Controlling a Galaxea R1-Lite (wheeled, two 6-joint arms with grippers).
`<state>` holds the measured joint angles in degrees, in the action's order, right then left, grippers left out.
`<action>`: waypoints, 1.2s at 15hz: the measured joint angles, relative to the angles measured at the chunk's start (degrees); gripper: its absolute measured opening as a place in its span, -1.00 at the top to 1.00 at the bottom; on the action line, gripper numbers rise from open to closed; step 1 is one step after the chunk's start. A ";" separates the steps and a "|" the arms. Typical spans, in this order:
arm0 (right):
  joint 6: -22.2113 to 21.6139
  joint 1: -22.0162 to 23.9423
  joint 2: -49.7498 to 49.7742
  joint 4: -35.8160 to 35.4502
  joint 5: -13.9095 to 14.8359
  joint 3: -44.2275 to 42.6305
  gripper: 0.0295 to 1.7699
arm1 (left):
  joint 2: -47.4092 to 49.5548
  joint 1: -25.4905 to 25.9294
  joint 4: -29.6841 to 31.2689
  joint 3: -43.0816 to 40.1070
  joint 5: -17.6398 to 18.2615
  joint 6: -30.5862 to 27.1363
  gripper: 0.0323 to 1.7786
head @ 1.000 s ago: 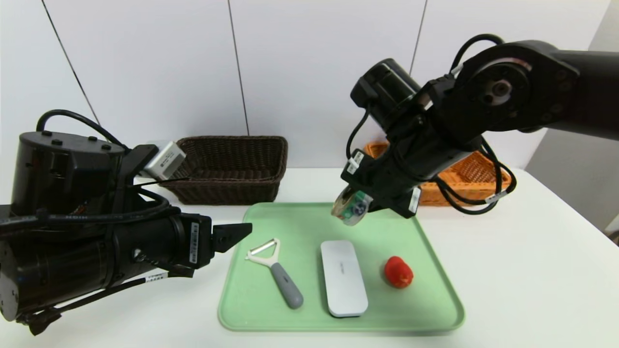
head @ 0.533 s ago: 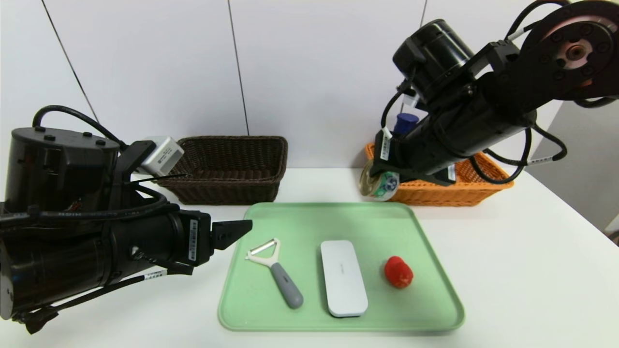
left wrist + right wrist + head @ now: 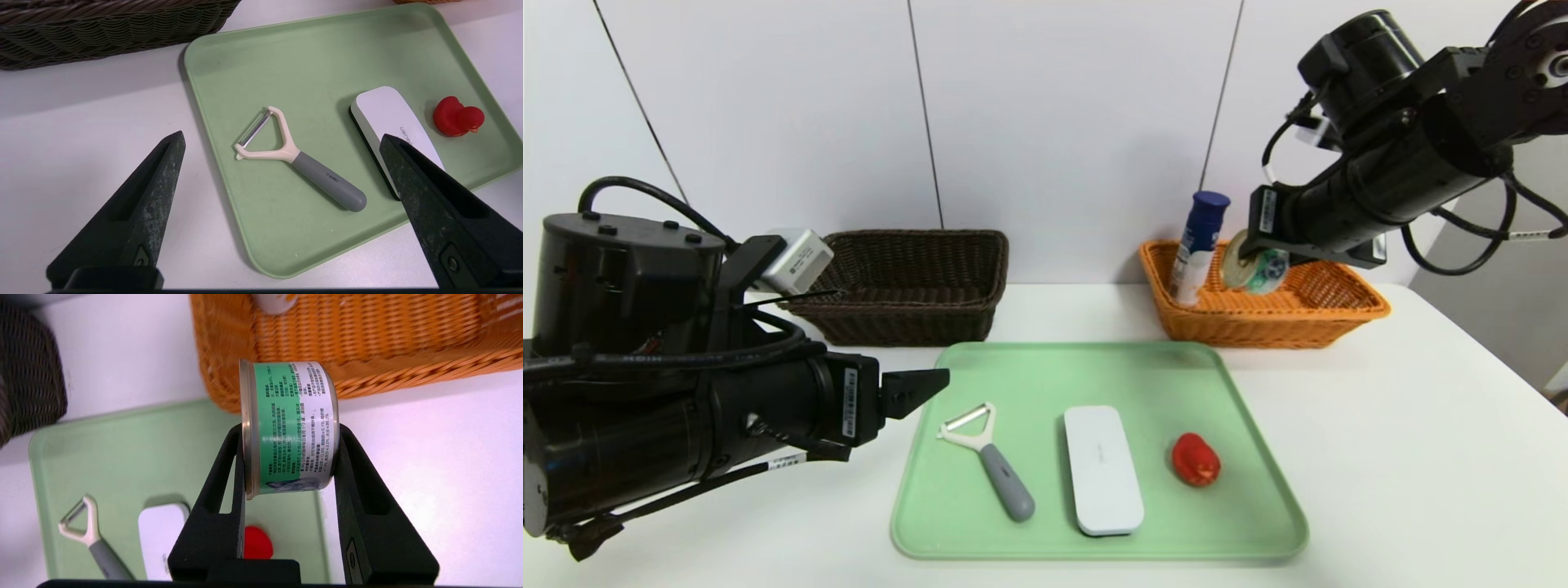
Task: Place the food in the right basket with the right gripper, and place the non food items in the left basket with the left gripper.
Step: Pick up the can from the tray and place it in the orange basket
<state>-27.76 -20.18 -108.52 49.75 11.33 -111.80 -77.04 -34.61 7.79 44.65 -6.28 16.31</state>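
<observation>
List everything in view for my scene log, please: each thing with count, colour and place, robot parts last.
tin can: one, green and white label, held in the air at the orange basket
bottle: one, dark blue with white label, standing in the orange basket
orange basket: one, orange-tan, table's far right
dark basket: one, dark brown, table's far left
tray: one, pale green, table centre
peeler: one, white with grey handle, on tray
case: one, white, on tray
red object: one, on tray
table: one, white
left gripper: open, beside the tray
right gripper: shut on tin can
</observation>
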 joint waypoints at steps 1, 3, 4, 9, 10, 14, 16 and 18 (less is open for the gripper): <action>0.09 1.88 0.04 -0.63 -0.26 0.00 0.33 | -0.10 -0.01 0.01 0.00 0.02 0.00 -0.90; 0.20 5.62 -0.22 -1.10 -1.05 0.00 0.33 | -0.27 -0.01 0.04 -0.01 0.00 0.02 -0.90; 0.20 7.14 -0.62 -1.13 -1.83 0.02 0.33 | -0.35 -0.01 -0.02 0.13 0.02 0.00 -0.90; -1.40 13.85 -5.21 -7.78 -9.02 0.09 0.33 | -0.63 -0.01 0.00 0.62 0.00 0.06 -0.90; -1.73 14.53 -6.25 -9.40 -9.26 0.09 0.33 | -0.74 -0.01 0.01 0.82 0.00 0.13 -0.90; -2.76 15.71 -11.11 -15.82 -9.75 0.09 0.33 | -1.97 0.62 0.12 2.91 -0.02 0.26 -0.90; -2.86 16.26 -13.62 -18.51 -9.75 0.09 0.33 | -2.58 1.29 0.11 4.07 0.00 0.26 -0.90; -4.24 16.71 -15.90 -20.85 -9.73 0.09 0.33 | -2.89 1.87 0.06 4.49 0.06 0.20 -0.90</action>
<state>-32.00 -3.46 -124.42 28.90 1.60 -111.71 -79.93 -32.74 7.85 49.14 -6.22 16.51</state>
